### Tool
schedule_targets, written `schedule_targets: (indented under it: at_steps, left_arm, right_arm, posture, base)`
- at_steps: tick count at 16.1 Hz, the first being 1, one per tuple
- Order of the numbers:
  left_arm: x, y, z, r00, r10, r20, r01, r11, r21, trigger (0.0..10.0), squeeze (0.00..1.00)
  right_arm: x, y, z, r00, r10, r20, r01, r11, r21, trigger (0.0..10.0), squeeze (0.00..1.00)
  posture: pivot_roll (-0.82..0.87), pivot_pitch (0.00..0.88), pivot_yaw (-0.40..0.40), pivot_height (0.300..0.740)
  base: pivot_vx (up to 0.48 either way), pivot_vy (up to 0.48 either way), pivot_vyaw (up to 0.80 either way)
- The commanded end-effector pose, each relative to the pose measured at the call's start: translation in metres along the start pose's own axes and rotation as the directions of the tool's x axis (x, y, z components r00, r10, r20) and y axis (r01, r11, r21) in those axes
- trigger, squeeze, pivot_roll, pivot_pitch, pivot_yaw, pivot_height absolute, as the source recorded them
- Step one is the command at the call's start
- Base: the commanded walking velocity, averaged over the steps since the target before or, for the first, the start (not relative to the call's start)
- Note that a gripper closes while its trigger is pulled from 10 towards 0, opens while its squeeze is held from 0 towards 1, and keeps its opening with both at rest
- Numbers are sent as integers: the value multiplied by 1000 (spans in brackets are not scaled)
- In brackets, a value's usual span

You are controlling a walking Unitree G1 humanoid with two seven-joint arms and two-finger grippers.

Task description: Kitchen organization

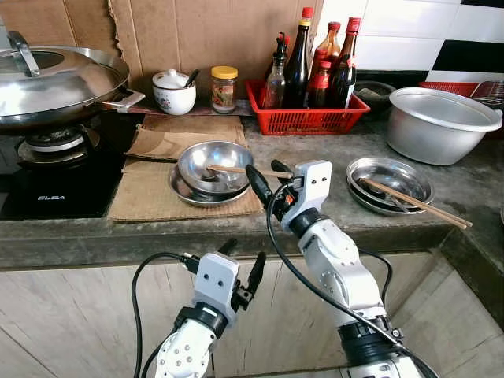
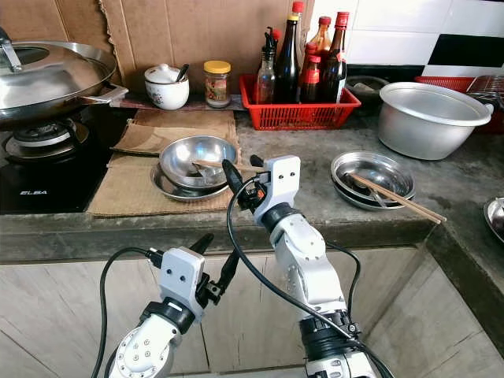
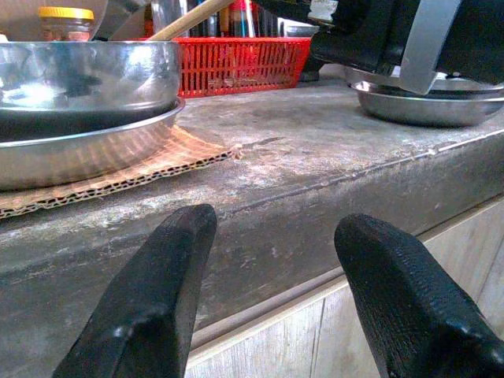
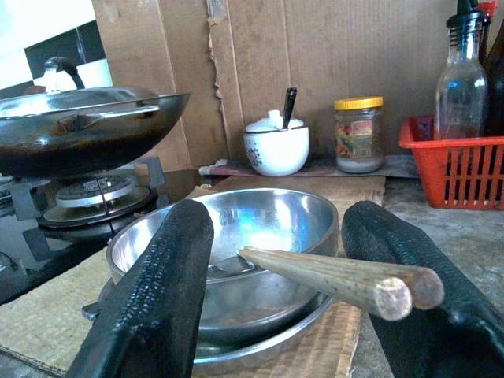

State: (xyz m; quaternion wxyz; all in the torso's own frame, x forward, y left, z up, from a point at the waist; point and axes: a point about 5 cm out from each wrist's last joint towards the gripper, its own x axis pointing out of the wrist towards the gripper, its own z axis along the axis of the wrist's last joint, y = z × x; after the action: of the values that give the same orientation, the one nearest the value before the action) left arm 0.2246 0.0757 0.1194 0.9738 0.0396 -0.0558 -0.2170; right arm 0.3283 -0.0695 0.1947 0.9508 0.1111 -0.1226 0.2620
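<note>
Nearest, the left gripper (image 1: 242, 264) hangs below the front edge of the surface (image 1: 315, 216), before the cabinet front, its fingers (image 3: 150, 303) spread apart and holding nothing; the right gripper (image 1: 266, 176) reaches over the edge just beyond, its fingers (image 4: 157, 291) spread wide on either side of a pair of chopsticks (image 4: 346, 277); the near ends of the chopsticks lie between the fingers, close against one finger and apart from the other, and whether they touch it cannot be told; their far ends rest in a steel bowl (image 1: 214, 164); the bowl sits in a shallow steel plate (image 1: 185, 191) on a sheet of cardboard (image 1: 150, 197); to the right, a second steel dish (image 1: 390, 179) carries another pair of chopsticks (image 1: 417, 203) that juts out over its rim; to the left stands a stove (image 1: 55, 177) with a lidded wok (image 1: 59, 83); further back, a white sugar pot (image 1: 173, 93), a jar (image 1: 224, 88) with a yellow lid, and a red basket (image 1: 307, 118) of bottles (image 1: 298, 63) stand by the wall; a large metal pot (image 1: 437, 122) stands at the right.
</note>
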Motion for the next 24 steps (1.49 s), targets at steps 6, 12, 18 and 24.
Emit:
schedule_targets:
  at_steps: [6, 12, 18, 24]
  left_arm:
    - [1, -2, 0, 1000, -3, 6, 3, 1000, 6, 10000, 0]
    - [2, -1, 0, 1000, 2, 6, -2, 1000, 8, 10000, 0]
    - [3, -1, 0, 1000, 2, 3, -2, 1000, 11, 10000, 0]
    - [4, -1, 1, 1000, 0, 5, 0, 1000, 12, 10000, 0]
  right_arm:
    - [8, 1, 7, 999, 14, 36, -14, 1000, -3, 10000, 0]
    - [10, -1, 9, 999, 13, 37, -13, 1000, -10, 10000, 0]
    - [10, -2, 11, 999, 19, 43, -19, 1000, -2, 0, 0]
    - [9, -6, 18, 998, 7, 67, -8, 1000, 13, 0, 0]
  posture:
    - [70, 0, -87, 740]
    - [66, 0, -86, 740]
    - [65, 0, -86, 740]
    - [65, 0, -85, 740]
  base:
    - [0, 0, 0]
    - [0, 0, 0]
    - [0, 0, 0]
    - [0, 0, 0]
